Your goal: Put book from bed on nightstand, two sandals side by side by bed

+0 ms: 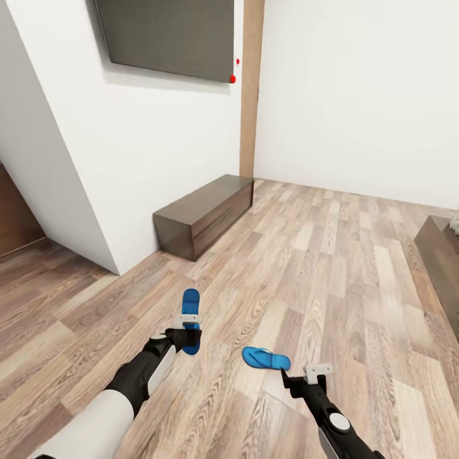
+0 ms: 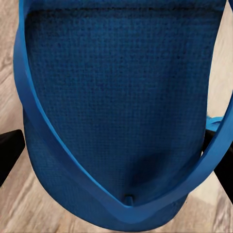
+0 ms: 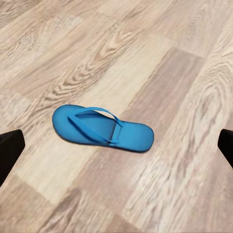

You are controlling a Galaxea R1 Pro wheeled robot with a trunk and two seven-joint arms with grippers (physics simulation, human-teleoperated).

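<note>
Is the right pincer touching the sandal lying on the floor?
Apart. The right wrist view shows the sandal flat on bare floor, well ahead of the right pincer.

No legible text, label, brand, number or sign found on any surface in the head or wrist views.

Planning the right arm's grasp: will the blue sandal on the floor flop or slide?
The sandal on the floor looks thin and flat, so probably light and bendy. Its thin strap arches up, likely soft. On smooth planks it may slide if nudged.
</note>
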